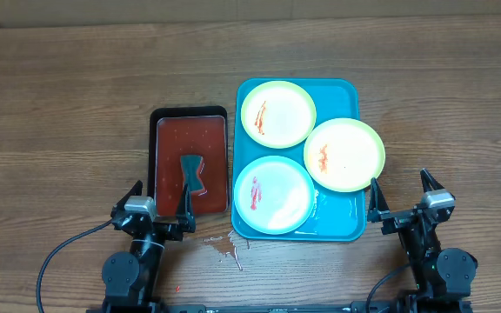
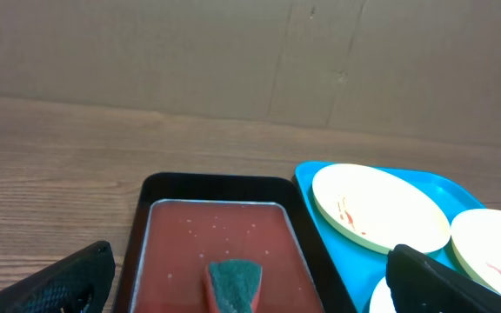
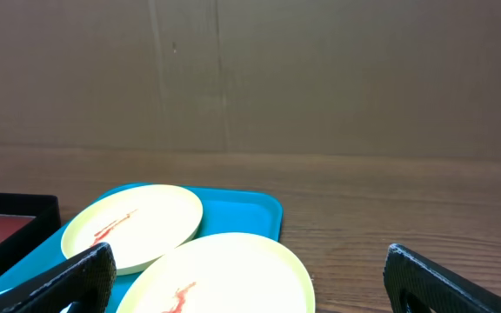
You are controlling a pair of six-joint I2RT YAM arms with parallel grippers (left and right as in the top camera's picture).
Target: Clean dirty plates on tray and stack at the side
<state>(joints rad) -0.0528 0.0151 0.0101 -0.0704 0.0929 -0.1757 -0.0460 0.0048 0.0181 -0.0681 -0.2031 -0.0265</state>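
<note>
Three plates lie on the turquoise tray. A yellow-green-rimmed plate with a red smear sits at the far left. A second yellow-green plate overhangs the tray's right rim. A light-blue-rimmed plate with a red smear lies at the near left. My left gripper is open and empty, near the front of the black tray. My right gripper is open and empty, just right of the turquoise tray's near corner. The wrist views show the plates ahead of the open fingers.
A smaller black tray with red liquid stands left of the turquoise tray and holds a green-topped sponge, also in the left wrist view. Red drips stain the wood near the front. A cardboard wall stands behind the table.
</note>
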